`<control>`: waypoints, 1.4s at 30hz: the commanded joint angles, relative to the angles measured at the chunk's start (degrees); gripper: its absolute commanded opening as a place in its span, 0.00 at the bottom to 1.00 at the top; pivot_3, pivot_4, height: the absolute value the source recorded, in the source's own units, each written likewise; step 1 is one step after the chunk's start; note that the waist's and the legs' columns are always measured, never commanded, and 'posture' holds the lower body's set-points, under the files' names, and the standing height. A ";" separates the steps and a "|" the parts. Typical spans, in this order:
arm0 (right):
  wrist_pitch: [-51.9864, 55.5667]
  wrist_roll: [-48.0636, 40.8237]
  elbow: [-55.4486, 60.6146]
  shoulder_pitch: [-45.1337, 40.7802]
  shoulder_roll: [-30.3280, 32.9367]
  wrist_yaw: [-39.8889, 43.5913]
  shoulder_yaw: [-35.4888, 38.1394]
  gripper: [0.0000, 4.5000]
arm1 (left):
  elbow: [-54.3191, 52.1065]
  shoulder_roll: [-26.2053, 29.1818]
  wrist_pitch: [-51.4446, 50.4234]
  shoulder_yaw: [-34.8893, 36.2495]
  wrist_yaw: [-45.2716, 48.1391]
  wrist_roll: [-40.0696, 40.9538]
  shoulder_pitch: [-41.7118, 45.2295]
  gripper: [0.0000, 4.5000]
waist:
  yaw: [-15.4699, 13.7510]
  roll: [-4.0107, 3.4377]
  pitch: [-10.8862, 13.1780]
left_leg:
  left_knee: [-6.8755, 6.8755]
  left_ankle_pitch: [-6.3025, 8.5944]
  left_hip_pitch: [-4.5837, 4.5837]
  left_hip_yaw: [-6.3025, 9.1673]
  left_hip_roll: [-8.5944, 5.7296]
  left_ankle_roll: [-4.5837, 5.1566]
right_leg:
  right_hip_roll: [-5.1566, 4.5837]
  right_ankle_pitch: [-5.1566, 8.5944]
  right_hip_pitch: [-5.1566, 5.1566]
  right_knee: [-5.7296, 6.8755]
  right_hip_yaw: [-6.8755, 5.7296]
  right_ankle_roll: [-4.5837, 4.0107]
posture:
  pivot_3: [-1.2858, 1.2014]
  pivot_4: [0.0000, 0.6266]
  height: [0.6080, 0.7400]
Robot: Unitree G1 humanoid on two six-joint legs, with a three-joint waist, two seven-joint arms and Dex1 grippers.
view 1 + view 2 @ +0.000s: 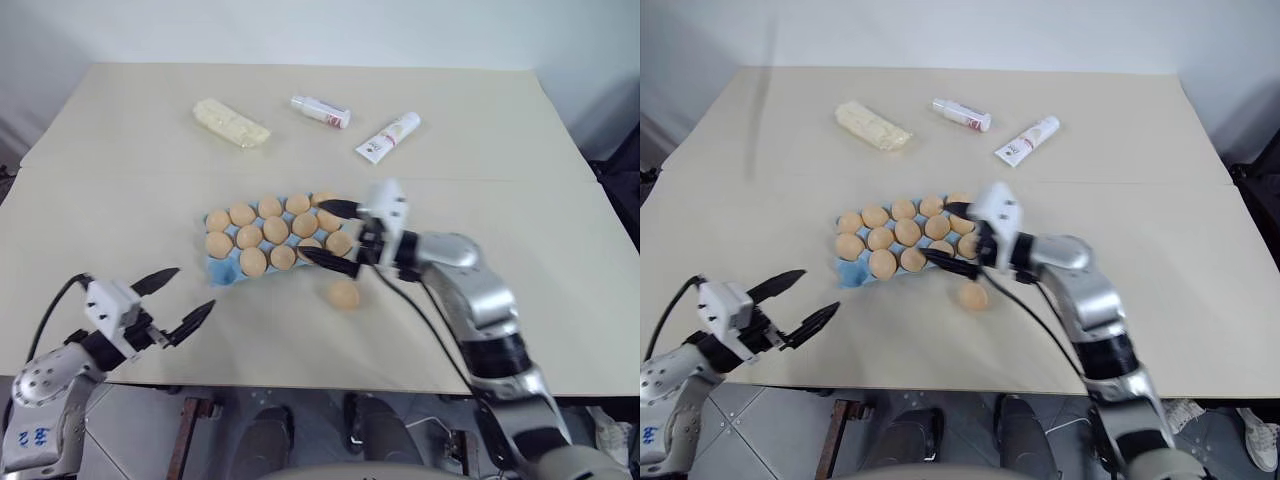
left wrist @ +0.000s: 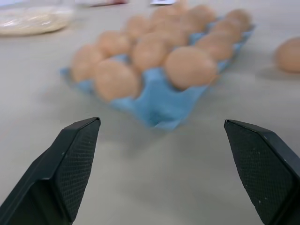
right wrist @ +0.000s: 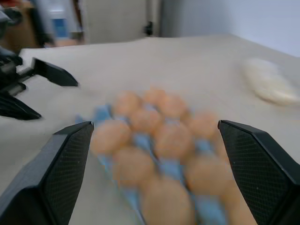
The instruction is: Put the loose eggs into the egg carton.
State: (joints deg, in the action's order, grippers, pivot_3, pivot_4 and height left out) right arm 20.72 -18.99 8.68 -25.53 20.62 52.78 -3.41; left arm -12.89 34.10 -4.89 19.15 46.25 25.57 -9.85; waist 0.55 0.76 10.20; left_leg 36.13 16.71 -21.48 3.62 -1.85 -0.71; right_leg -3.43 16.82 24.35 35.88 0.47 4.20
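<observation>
The light blue egg carton (image 1: 222,270) lies mid-table, its cups holding several pale orange-tan eggs (image 1: 262,235); the near-left corner cup is bare. One loose egg (image 1: 343,294) rests on the table just in front of the carton's right end. My right gripper (image 1: 335,236) hovers open over that right end, fingers wide apart with nothing between them; the right wrist view looks along the egg rows (image 3: 154,136). My left gripper (image 1: 193,290) stands open and empty near the table's front-left, pointing toward the carton (image 2: 159,101), with the loose egg (image 2: 288,54) off to one side.
At the back of the table lie a pale yellow wrapped block (image 1: 231,123), a white bottle (image 1: 320,111) and a white tube (image 1: 388,137). The table's front edge (image 1: 300,385) runs just behind my left gripper.
</observation>
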 commanded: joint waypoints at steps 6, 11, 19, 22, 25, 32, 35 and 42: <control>-13.55 -2.62 0.87 25.30 12.03 3.72 19.76 0.99 | 3.43 2.92 -0.99 -10.47 8.74 -0.96 11.86 1.00 | -0.66 -0.12 0.06 | 0.08 -0.04 0.06 -0.17 -0.06 0.07 | -0.02 -0.03 -0.10 0.02 0.10 0.06 | 0.52 0.24 1.00; -17.17 -3.11 1.02 30.34 12.08 3.47 20.13 0.99 | 7.29 3.27 -0.39 -11.84 11.48 -1.29 16.48 1.00 | 0.96 -0.13 0.11 | 0.05 -0.04 0.91 -0.33 0.12 0.07 | 0.17 -0.05 -0.85 0.04 0.23 0.04 | 0.52 0.24 1.00; -6.92 -6.88 9.65 22.94 9.50 -0.56 10.41 0.99 | 9.01 3.62 0.10 -11.29 13.34 -0.86 16.64 1.00 | 1.04 -0.09 0.13 | 0.11 -0.07 1.15 -0.43 0.15 0.09 | 0.22 -0.07 -1.01 0.05 0.46 0.07 | 0.52 0.24 1.00; -0.93 -6.93 10.83 19.26 8.34 -2.93 5.78 0.99 | 8.07 4.00 -0.75 -11.17 13.83 -0.45 15.42 1.00 | 0.84 -0.09 0.13 | 0.07 -0.05 1.08 -0.41 0.16 0.07 | 0.18 -0.07 -0.89 0.05 0.47 0.07 | 0.52 0.24 1.00; 3.08 -4.02 10.21 16.68 8.31 -4.86 0.68 0.99 | 7.11 3.92 -0.68 -10.44 13.37 -0.20 14.29 1.00 | 0.42 -0.09 0.13 | 0.02 0.01 0.97 -0.36 0.16 0.06 | 0.13 -0.07 -0.81 -0.05 0.41 0.07 | 0.52 0.24 1.00; 3.82 2.66 4.39 11.30 4.90 -8.27 -8.51 0.99 | 4.10 3.88 0.76 -6.65 11.86 -0.35 7.83 1.00 | -0.28 -0.07 0.11 | 0.09 0.10 0.32 -0.31 0.15 0.10 | 0.10 -0.07 -0.33 -0.22 0.33 0.08 | 0.52 0.24 1.00; 2.72 3.74 1.80 9.85 3.24 -8.85 -9.23 0.99 | 3.22 3.95 1.15 -4.22 10.40 -0.54 5.02 1.00 | -0.36 -0.07 0.12 | 0.05 0.11 0.30 -0.30 0.16 0.08 | 0.11 -0.07 -0.28 -0.20 0.29 0.06 | 0.52 0.24 1.00; 1.30 3.09 1.26 6.99 1.77 -5.33 -11.10 0.55 | 2.56 2.73 1.72 3.04 6.06 0.07 -1.36 1.00 | -0.42 -0.07 0.12 | 0.08 0.11 0.26 -0.28 0.15 0.10 | 0.10 -0.06 -0.27 -0.21 0.27 0.06 | 0.52 0.24 1.00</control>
State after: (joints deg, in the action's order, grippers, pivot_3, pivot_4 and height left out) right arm 23.25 -15.15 8.49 -17.23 23.12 46.65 -14.53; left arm -8.56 36.96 -4.19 20.06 53.43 24.59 -10.61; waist 0.13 0.69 10.31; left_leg 36.22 16.82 -21.22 3.34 -1.69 -0.60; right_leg -3.33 16.76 24.08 35.70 0.72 4.25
